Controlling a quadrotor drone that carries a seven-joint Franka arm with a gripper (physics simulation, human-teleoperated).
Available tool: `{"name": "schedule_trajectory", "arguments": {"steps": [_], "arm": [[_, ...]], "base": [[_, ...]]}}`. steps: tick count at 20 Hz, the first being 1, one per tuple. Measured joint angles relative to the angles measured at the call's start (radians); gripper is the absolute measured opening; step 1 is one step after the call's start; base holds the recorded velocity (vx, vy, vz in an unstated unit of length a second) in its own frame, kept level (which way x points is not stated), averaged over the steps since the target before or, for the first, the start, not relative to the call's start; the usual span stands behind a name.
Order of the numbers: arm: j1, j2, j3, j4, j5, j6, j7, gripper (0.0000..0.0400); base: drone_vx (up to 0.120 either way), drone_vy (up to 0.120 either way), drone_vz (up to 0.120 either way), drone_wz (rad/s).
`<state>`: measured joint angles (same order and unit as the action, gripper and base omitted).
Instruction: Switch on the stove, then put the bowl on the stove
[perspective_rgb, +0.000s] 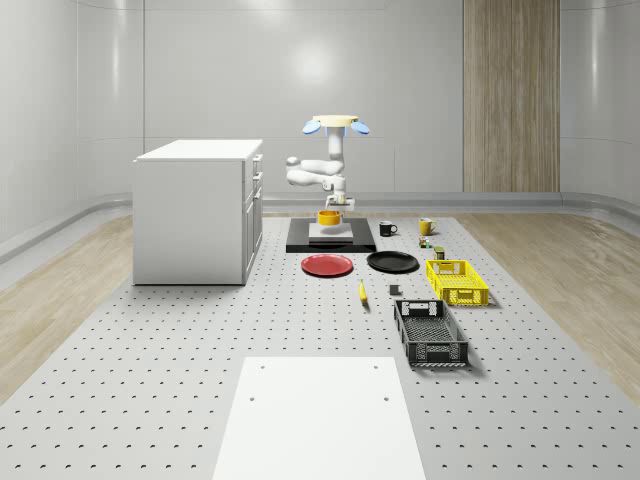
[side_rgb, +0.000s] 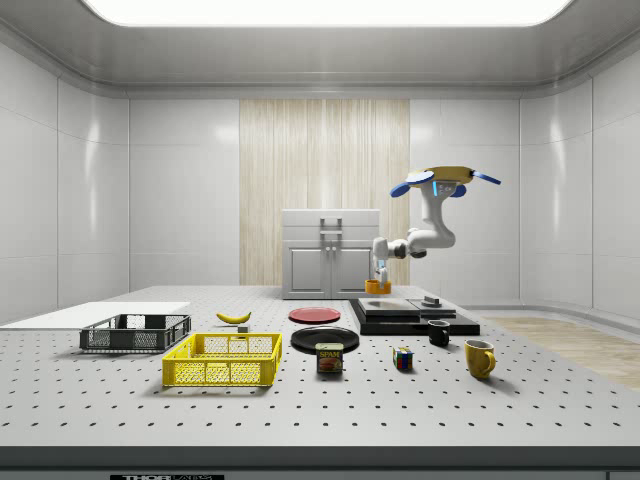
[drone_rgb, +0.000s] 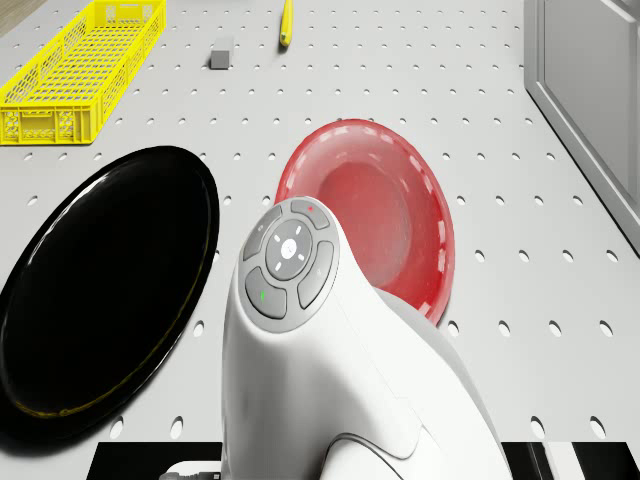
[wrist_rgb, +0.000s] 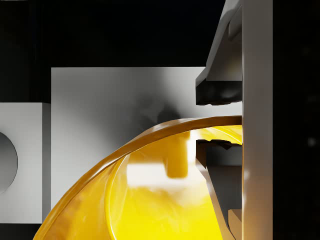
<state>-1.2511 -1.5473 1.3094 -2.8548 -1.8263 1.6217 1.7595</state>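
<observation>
The yellow bowl (perspective_rgb: 328, 217) (side_rgb: 378, 287) is over the pale burner plate of the black stove (perspective_rgb: 330, 238) (side_rgb: 400, 312); I cannot tell whether it touches the plate. My gripper (perspective_rgb: 338, 204) (side_rgb: 380, 274) reaches down onto it. In the wrist view the gripper (wrist_rgb: 220, 119) is open around the rim of the bowl (wrist_rgb: 150, 200), one finger (wrist_rgb: 220, 92) outside the rim and the other inside. The drone (perspective_rgb: 336, 124) (side_rgb: 447, 180) hovers above the stove's far side, with its white arm (drone_rgb: 300, 330) bent down in front.
A white cabinet (perspective_rgb: 195, 210) stands at the whole-scene view's left of the stove. In front of the stove lie a red plate (perspective_rgb: 327, 265) (drone_rgb: 390, 210) and a black plate (perspective_rgb: 392, 262) (drone_rgb: 100, 290). Two mugs (perspective_rgb: 387, 229), a yellow crate (perspective_rgb: 456, 281), a black crate (perspective_rgb: 430, 332) and a banana (perspective_rgb: 362, 292) lie to the right.
</observation>
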Motion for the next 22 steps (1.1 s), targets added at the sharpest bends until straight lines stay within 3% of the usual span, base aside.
{"name": "schedule_trajectory", "arguments": {"steps": [15,18,22], "arm": [[-0.027,0.009,-0.156,0.047,-0.149,0.052,-0.001,0.0100],[-0.029,0.013,-0.171,0.053,-0.164,0.054,-0.003,0.0246],[-0.023,0.019,-0.159,0.047,-0.154,0.043,-0.005,0.0343]], "base": [[0.000,0.000,0.000,0.000],[0.000,0.000,0.000,0.000],[0.000,0.000,0.000,0.000]]}}
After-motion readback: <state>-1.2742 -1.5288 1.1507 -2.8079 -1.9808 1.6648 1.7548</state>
